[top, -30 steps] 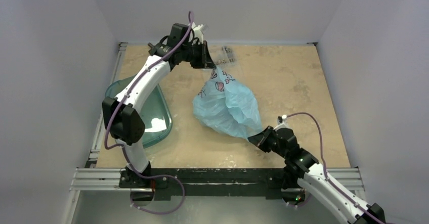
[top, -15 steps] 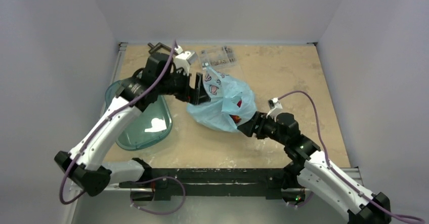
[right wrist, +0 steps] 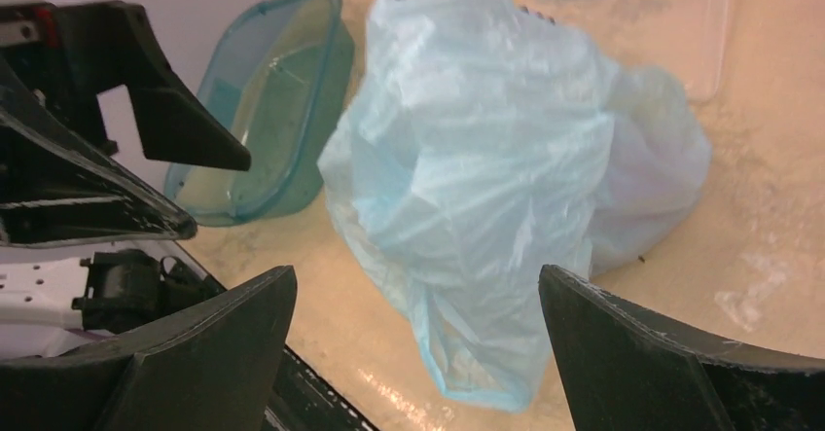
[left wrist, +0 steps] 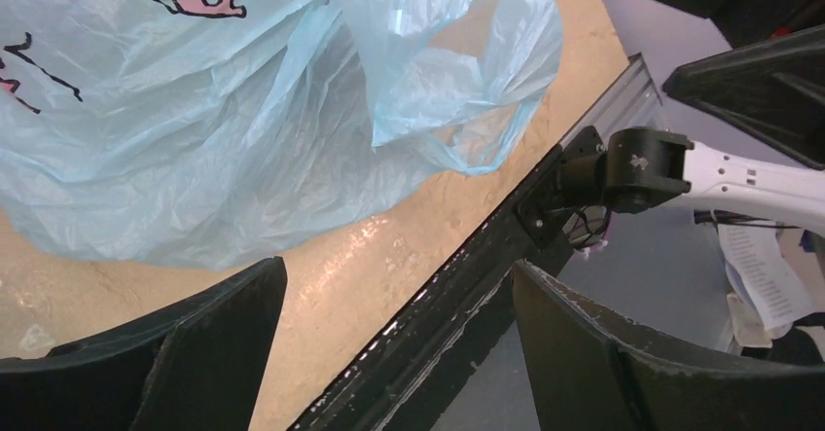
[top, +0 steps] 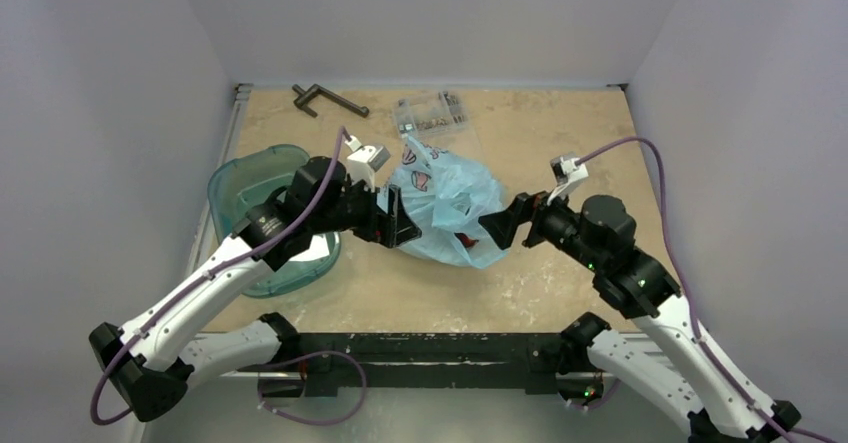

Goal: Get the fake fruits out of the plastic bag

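The light-blue plastic bag (top: 445, 203) lies crumpled on the table's middle, its printed panel (top: 420, 168) at the far end. A small dark red patch (top: 468, 240) shows at its near edge, probably one of the fake fruits; no other fruit shows. My left gripper (top: 397, 218) stands open right beside the bag's left side, nothing between its fingers (left wrist: 195, 343). My right gripper (top: 503, 225) is open at the bag's right side, facing the bag (right wrist: 486, 159) from just above. In the left wrist view the bag (left wrist: 214, 129) fills the upper left.
A teal translucent tub (top: 262, 178) stands at the left, partly under my left arm. A clear flat parts box (top: 432, 113) and a dark metal tool (top: 325, 98) lie at the far edge. The black front rail (left wrist: 467, 285) runs close below the bag.
Both grippers were shut on the bag's ends and have opened and let go. The bag has sunk onto the table. The left arm swung level and nearer; the right wrist rose.
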`<state>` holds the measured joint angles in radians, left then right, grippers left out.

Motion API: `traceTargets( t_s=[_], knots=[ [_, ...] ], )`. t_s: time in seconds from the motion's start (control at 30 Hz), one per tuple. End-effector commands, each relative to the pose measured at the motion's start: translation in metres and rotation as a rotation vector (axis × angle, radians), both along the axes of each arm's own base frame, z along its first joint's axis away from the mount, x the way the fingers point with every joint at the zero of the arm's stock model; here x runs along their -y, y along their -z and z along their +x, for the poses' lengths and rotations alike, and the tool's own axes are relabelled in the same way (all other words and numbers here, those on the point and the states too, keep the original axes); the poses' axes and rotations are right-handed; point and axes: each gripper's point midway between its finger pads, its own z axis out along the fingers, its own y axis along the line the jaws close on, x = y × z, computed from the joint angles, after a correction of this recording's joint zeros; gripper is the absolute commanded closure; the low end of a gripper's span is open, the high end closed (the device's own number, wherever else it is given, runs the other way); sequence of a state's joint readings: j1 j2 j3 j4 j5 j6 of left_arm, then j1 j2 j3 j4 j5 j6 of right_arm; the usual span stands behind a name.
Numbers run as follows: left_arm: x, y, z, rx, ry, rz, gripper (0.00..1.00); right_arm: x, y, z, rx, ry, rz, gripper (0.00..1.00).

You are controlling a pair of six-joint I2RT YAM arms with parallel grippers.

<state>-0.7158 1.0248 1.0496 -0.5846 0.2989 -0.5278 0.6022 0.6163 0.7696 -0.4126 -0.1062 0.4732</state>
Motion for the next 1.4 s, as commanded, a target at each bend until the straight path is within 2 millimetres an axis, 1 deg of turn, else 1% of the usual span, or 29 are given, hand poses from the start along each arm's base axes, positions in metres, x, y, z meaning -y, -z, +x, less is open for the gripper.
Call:
traceTargets(
  t_s=[0.0,0.07,0.13,0.2,0.27,0.3,0.37,0.4,0.47,0.5,0.53,0.6,0.7,0.8,0.87,0.9,0.97,1.03,1.1,1.2,1.33,1.37],
  knots=[
    [-0.003,-0.019,0.003,0.061,-0.043,-0.061,0.11,-0.006,-0.043,0.011,0.109,-0.02,-0.078,0.01],
    [-0.007,-0.013,0.0,0.053,-0.048,-0.047,0.1,-0.027,-0.047,0.011,0.084,-0.041,-0.09,0.01],
    [-0.013,-0.008,-0.002,0.056,-0.067,-0.041,0.1,-0.044,-0.045,0.013,0.044,0.004,-0.094,0.01],
    [-0.021,-0.004,-0.004,0.064,-0.093,-0.027,0.1,-0.059,-0.04,0.015,-0.003,0.053,-0.078,0.04],
    [-0.026,-0.003,-0.005,0.067,-0.109,-0.016,0.1,-0.076,-0.034,0.017,-0.027,0.08,-0.058,0.11],
    [-0.029,-0.001,-0.006,0.066,-0.116,-0.009,0.1,-0.081,-0.031,0.019,-0.042,0.11,-0.049,0.12],
    [-0.031,0.002,-0.006,0.064,-0.124,-0.003,0.1,-0.087,-0.022,0.026,-0.063,0.183,-0.052,0.12],
    [-0.031,0.002,-0.006,0.064,-0.128,-0.002,0.09,-0.086,-0.019,0.033,-0.062,0.244,-0.061,0.12],
    [-0.031,0.003,-0.005,0.065,-0.131,-0.008,0.09,-0.093,-0.011,0.044,-0.045,0.286,-0.085,0.12],
    [-0.031,0.003,-0.005,0.063,-0.133,-0.01,0.07,-0.094,-0.001,0.049,-0.054,0.321,-0.102,0.12],
    [-0.031,0.003,-0.004,0.062,-0.14,-0.012,0.02,-0.094,0.006,0.055,-0.046,0.347,-0.113,0.12],
    [-0.029,0.004,-0.003,0.058,-0.145,-0.017,0.0,-0.1,0.016,0.065,-0.005,0.364,-0.128,0.12],
    [-0.027,0.005,-0.003,0.052,-0.138,-0.021,0.0,-0.097,0.017,0.081,0.081,0.426,-0.162,0.12],
    [-0.026,0.003,-0.005,0.057,-0.126,-0.031,0.0,-0.096,0.023,0.089,0.124,0.447,-0.243,0.12],
    [-0.027,0.003,-0.006,0.063,-0.121,-0.033,0.02,-0.102,0.027,0.093,0.156,0.422,-0.268,0.11],
    [-0.027,0.003,-0.006,0.065,-0.119,-0.033,0.03,-0.102,0.03,0.094,0.16,0.425,-0.292,0.11],
    [-0.027,0.004,-0.006,0.065,-0.118,-0.031,0.06,-0.092,0.028,0.099,0.175,0.478,-0.349,0.11],
    [-0.027,0.006,-0.006,0.062,-0.115,-0.028,0.07,-0.09,0.022,0.099,0.188,0.478,-0.358,0.11],
    [-0.026,0.007,-0.007,0.06,-0.113,-0.026,0.07,-0.079,0.013,0.099,0.203,0.516,-0.37,0.12],
    [-0.027,0.007,-0.007,0.062,-0.114,-0.024,0.07,-0.074,0.009,0.095,0.178,0.523,-0.356,0.13],
    [-0.027,0.008,-0.006,0.065,-0.112,-0.018,0.07,-0.07,0.009,0.089,0.124,0.524,-0.369,0.13],
    [-0.026,0.007,-0.006,0.063,-0.111,-0.017,0.07,-0.072,0.01,0.087,0.114,0.507,-0.366,0.13]
  ],
)
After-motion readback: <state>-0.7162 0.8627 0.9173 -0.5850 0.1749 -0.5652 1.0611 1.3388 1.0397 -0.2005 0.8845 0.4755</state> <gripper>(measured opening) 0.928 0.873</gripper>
